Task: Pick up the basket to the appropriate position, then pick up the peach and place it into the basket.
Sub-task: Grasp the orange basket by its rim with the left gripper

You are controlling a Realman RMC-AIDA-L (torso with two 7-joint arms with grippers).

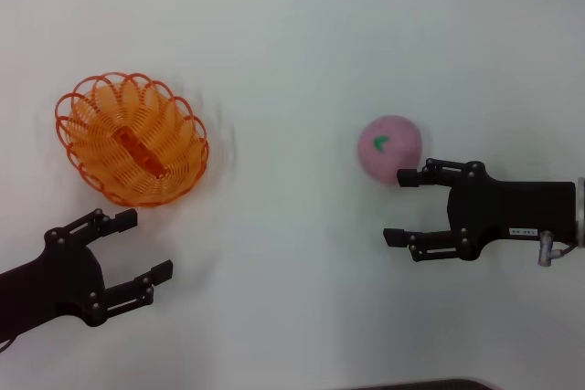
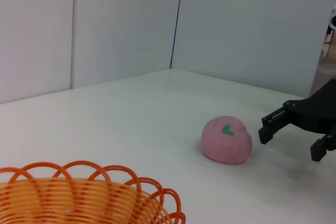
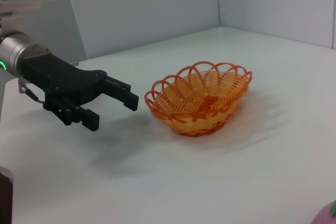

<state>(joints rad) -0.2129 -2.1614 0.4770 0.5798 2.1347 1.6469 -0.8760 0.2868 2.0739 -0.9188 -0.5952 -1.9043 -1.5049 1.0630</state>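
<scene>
Right gripper [image 1: 399, 206] wide beside peach [image 1: 388, 148], left gripper [image 1: 144, 244] wide near basket [image 1: 131, 138] rim

White table [image 1: 292, 61], smooth and pale all the way across. On it sits the orange basket [image 1: 132, 138], over on the left side, resting upright on its base. Well apart from it, toward the right, the pink peach [image 1: 389, 149] lies on the bare surface, green leaf mark facing up.

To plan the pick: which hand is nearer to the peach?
Right. The right hand is open beside the peach, one fingertip nearly touching; the left hand sits far off, near the basket.
</scene>
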